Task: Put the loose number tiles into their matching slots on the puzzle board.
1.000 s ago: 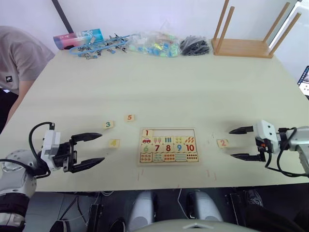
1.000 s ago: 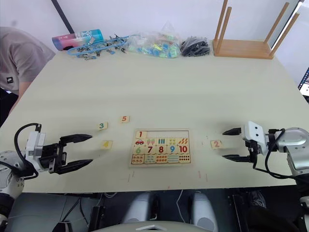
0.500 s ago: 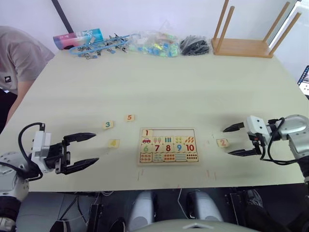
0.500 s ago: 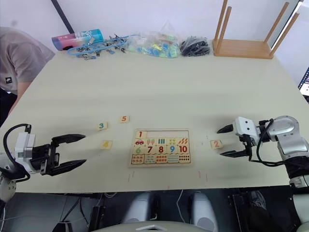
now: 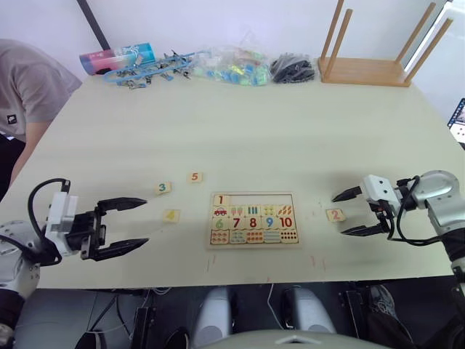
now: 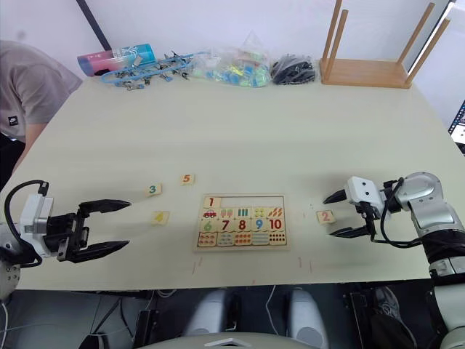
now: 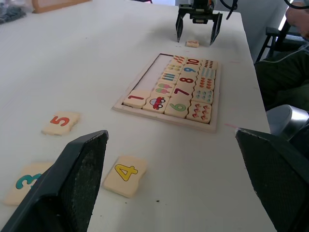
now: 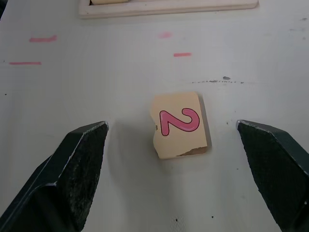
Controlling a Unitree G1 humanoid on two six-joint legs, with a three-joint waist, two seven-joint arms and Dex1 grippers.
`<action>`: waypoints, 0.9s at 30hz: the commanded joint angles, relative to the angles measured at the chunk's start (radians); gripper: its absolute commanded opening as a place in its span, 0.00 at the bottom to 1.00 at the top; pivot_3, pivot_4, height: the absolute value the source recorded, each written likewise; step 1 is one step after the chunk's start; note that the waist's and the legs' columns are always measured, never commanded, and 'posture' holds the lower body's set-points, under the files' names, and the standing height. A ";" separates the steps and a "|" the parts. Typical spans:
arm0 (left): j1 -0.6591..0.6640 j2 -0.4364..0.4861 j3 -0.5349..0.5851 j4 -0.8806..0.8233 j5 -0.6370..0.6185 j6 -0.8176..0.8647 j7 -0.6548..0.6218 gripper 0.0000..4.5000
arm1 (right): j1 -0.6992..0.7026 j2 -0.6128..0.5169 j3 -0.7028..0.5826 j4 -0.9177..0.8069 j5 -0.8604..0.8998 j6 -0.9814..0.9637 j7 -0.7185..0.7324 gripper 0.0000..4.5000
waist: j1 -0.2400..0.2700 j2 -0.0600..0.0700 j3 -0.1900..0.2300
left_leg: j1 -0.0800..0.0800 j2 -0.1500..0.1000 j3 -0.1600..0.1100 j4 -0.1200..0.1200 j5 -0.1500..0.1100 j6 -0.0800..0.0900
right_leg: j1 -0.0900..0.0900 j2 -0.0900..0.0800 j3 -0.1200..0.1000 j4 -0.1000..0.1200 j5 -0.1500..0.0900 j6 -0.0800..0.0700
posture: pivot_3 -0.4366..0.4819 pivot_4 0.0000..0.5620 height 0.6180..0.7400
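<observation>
Right gripper (image 6: 338, 215) spread wide, straddling tile 2 (image 8: 179, 124); should centre, lower squarely, pinch edges. Left gripper (image 5: 131, 227) spread, idle.

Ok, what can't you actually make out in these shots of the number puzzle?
- Dot counts on the puzzle board: too small in the eye views.
- Contents of the clear bag at the table's far edge: jumbled and too small.
- Person: cut off by the left edge.
- Number 3 tile: partly hidden behind a left gripper finger in the left wrist view.

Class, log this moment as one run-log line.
right gripper: open by tile 2 | left gripper: open | board: tile 1 in
</observation>
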 commanded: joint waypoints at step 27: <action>0.022 -0.009 0.006 -0.013 -0.028 -0.033 -0.029 1.00 | -0.014 -0.021 0.018 -0.644 0.031 0.582 -0.241 0.20 | 0.001 0.001 0.000 | 0.000 0.002 0.003 0.000 0.000 0.000 | -0.001 0.000 0.000 0.000 0.000 0.000 | 0.48 0.27 0.98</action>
